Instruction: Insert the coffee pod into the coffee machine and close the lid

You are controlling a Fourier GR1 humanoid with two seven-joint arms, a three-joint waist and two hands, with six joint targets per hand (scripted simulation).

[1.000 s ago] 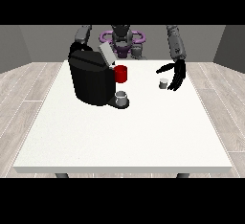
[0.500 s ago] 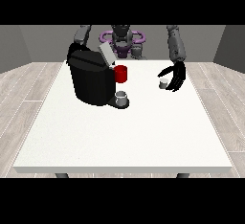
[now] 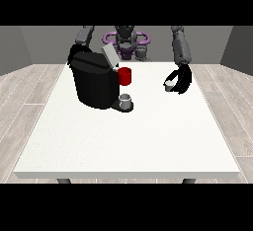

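Note:
A black coffee machine stands on the white table at the back left, its grey lid tilted up and open. A red part sticks out of its front above a small grey cup on the drip base. The small grey coffee pod is at the table's back right, standing on the surface. The hand at the view's right curls round it from the right. The hand at the view's left is mostly hidden behind the machine's top left corner.
Wood-look floor surrounds the table. The robot's torso with a purple ring is behind the far edge. The table's white surface stretches in front of the machine and the pod towards the near edge.
The arm at the view's right has stayed in about the same place and its fingers have curled closer round the pod. The machine and lid have not moved; the other hand has moved slightly left.

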